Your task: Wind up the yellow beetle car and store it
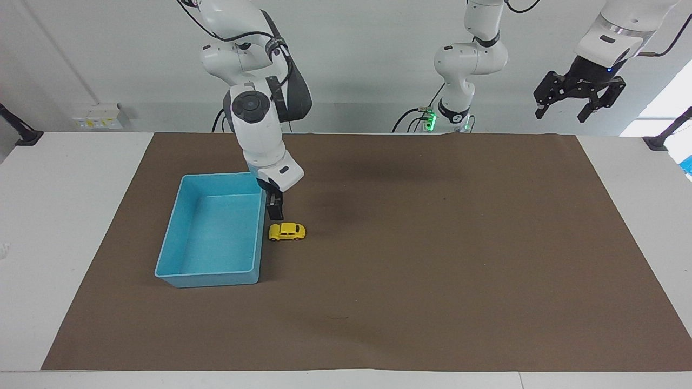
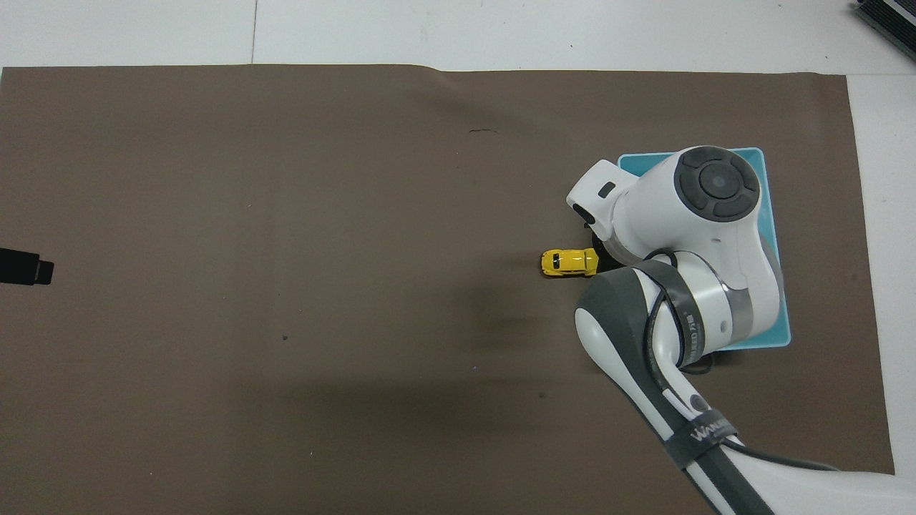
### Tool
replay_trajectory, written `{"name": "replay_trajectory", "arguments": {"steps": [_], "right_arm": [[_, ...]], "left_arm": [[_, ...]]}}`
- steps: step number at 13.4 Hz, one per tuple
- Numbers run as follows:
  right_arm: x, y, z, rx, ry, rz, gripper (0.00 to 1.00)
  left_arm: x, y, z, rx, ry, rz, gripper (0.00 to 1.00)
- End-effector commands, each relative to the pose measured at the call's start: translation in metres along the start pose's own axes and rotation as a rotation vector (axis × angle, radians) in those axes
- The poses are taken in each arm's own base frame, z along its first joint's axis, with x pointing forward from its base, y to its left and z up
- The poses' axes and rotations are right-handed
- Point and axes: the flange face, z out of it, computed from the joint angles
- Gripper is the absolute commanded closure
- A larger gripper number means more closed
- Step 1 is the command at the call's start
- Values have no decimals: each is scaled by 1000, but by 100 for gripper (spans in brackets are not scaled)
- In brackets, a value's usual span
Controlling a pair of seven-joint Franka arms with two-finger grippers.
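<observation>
The yellow beetle car stands on the brown mat beside the blue bin, on the side toward the left arm's end of the table. My right gripper hangs well above the car's end next to the bin, by the bin's wall. In the overhead view the right arm's wrist covers its fingers and the edge of the car. My left gripper is open and empty, and waits raised high at the left arm's end of the table; only its tip shows from overhead.
The bin is empty, with its long side running away from the robots. The brown mat covers most of the white table. Nothing else lies on it.
</observation>
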Motion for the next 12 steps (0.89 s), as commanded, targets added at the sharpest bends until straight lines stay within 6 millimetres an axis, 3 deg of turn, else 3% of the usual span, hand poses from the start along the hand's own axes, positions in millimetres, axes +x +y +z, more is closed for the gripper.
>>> {"name": "replay_trajectory", "arguments": {"steps": [1,5,8,12], "right_arm": [[0,-2,12,-7,13,20,0],[1,2,31,-20,17,24,0],[2,4,56,-31,20,25,0],[9,5,67,-34,20,14,0]], "left_arm": [[-2,-2,-1,0,-10,-11,0],[-2,-2,-2,0,-8,-12,0],[-2,-2,-2,0,-7,-11,0],[-2,-2,-1,0,-8,-13,0]]}}
